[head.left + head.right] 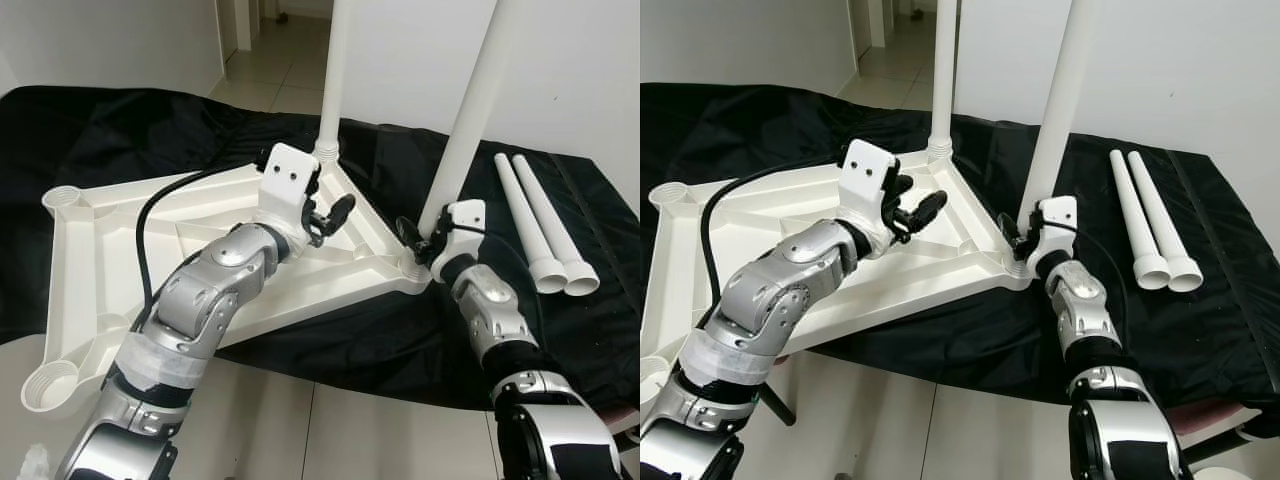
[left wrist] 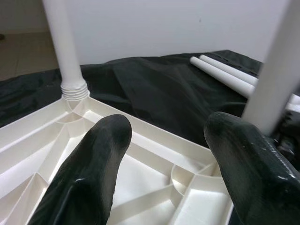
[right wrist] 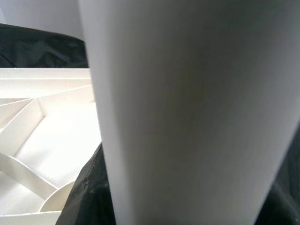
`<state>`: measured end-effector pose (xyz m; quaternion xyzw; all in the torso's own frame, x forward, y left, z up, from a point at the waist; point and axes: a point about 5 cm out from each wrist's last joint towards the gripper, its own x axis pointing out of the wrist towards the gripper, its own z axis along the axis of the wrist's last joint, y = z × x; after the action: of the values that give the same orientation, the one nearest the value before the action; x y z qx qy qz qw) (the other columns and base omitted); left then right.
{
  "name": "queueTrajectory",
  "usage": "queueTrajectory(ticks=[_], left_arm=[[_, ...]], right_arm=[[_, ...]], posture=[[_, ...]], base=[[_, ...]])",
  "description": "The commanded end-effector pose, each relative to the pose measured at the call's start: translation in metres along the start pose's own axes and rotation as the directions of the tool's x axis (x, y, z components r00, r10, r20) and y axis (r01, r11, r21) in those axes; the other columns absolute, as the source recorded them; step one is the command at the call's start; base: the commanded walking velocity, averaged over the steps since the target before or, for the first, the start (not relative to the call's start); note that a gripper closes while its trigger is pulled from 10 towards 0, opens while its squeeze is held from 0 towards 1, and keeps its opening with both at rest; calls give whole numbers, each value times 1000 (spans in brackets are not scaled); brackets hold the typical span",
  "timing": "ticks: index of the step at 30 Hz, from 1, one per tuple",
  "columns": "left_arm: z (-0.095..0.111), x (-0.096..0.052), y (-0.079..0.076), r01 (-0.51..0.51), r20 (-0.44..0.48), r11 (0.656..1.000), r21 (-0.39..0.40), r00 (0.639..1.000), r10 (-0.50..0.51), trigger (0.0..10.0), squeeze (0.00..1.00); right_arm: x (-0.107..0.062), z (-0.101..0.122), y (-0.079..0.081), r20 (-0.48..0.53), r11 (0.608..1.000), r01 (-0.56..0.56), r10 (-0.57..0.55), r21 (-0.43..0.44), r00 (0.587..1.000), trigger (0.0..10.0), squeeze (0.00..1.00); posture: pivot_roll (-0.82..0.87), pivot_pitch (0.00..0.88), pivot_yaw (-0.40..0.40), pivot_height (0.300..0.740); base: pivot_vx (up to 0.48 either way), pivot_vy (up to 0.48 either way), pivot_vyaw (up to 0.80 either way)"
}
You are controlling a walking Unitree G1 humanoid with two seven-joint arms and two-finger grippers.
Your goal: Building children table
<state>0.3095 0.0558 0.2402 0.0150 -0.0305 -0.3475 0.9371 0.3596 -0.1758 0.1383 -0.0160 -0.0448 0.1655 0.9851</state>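
Both arms are jointed silver metal with black bands at the joints. The left claw (image 1: 335,215) has two long, rounded black fingers under a white wrist housing bearing two dark screw holes; a black cable loops along that forearm. The right claw (image 1: 418,240) carries a similar white housing.

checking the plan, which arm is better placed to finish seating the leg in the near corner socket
Right. The right gripper is closed on that leg near its base; the left gripper hovers open over the tabletop.

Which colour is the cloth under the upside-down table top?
The cloth is black; the left eye view shows it best.
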Motion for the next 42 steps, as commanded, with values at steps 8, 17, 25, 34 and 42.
queueTrajectory(ticks=[8, 17, 25, 34, 42], left_arm=[[0, 0, -5, 80, 10, 997, 17, 997, -81, 10000, 0], [3, 1, -4, 87, 26, 996, -2, 996, -87, 10000, 0], [-1, 4, -6, 111, 9, 994, 7, 994, -111, 10000, 0], [6, 6, -5, 151, 45, 988, 4, 987, -151, 10000, 0], [16, -1, -9, 299, 108, 952, -63, 951, -291, 10000, 1000]], right_arm=[[-18, -36, 16, -94, 999, -1, 5, 38, 996, 10000, 0], [-14, 12, 7, 165, 996, 51, -62, 69, 984, 10000, 0], [-15, 53, 4, 300, 998, 27, -41, 50, 953, 10000, 0], [-18, 88, 4, 369, 1000, -13, 7, 12, 929, 10000, 0], [-23, 82, 9, 203, 984, -165, 176, -72, 963, 10000, 0]], posture=[[15, 40, -54, 740], [9, 46, -50, 740], [3, 48, -53, 740], [-6, 40, -55, 740], [-10, 38, -53, 740]], base=[[0, 0, 0], [0, 0, 0], [0, 0, 0], [0, 0, 0], [0, 0, 0]])
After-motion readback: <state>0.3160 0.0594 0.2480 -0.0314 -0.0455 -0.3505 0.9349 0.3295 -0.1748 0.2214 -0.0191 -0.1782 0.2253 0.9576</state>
